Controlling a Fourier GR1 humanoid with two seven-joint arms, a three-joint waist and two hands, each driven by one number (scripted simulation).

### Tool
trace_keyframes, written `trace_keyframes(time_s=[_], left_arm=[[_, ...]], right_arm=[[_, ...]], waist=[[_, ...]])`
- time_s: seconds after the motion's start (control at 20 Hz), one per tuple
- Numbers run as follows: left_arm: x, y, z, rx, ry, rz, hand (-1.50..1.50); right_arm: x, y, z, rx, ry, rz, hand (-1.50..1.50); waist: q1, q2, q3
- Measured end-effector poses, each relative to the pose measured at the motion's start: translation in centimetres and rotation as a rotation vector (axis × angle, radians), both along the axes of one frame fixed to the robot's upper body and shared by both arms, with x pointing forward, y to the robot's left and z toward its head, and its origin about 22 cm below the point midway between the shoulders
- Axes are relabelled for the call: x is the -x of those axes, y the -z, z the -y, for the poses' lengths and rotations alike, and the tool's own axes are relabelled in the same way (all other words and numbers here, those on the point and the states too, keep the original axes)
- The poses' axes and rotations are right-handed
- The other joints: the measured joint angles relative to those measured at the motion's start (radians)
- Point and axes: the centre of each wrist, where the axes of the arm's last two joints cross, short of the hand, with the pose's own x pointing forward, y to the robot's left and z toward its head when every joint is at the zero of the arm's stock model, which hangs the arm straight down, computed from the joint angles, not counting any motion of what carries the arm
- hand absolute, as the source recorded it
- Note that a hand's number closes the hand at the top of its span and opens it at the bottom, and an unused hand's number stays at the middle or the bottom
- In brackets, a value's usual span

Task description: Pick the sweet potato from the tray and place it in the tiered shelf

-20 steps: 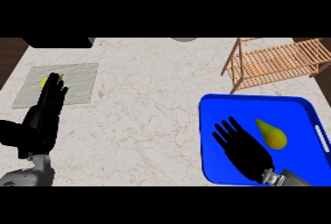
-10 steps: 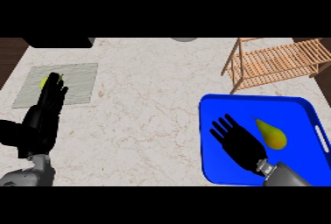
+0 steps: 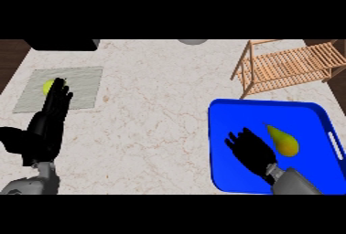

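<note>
Pear [image 3: 283, 141] on tray [image 3: 226, 114]; long axis near-far, narrow tip far-left; right hand [image 3: 251, 150] beside.

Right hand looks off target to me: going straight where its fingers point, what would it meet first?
Probably the tray's far left rim, if the right hand travels low; its height is unclear. The sweet potato lies to its right, off that line.
</note>
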Motion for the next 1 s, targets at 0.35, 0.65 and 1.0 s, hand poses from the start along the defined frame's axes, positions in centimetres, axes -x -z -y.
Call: trace_keyframes(time_s=[0.35, 0.65, 1.0], left_arm=[[0.2, -0.3, 0.1, 0.004, -0.002, 0.001, 0.00], [0.8, -0.1, -0.4, 0.011, -0.022, -0.002, 0.00], [1.0, -0.1, -0.3, 0.012, -0.035, -0.002, 0.00]], right_arm=[[-0.4, -0.2, 0.0, -0.010, -0.118, 0.058, 1.50], [-0.8, -0.7, 3.5, -0.270, 0.139, 0.032, 1.50], [-1.3, -2.4, 9.3, -0.702, 0.528, -0.042, 1.50]], waist=[[0.000, 0.000, -0.001], [-0.026, 0.003, 0.000], [-0.041, 0.005, 0.005]])
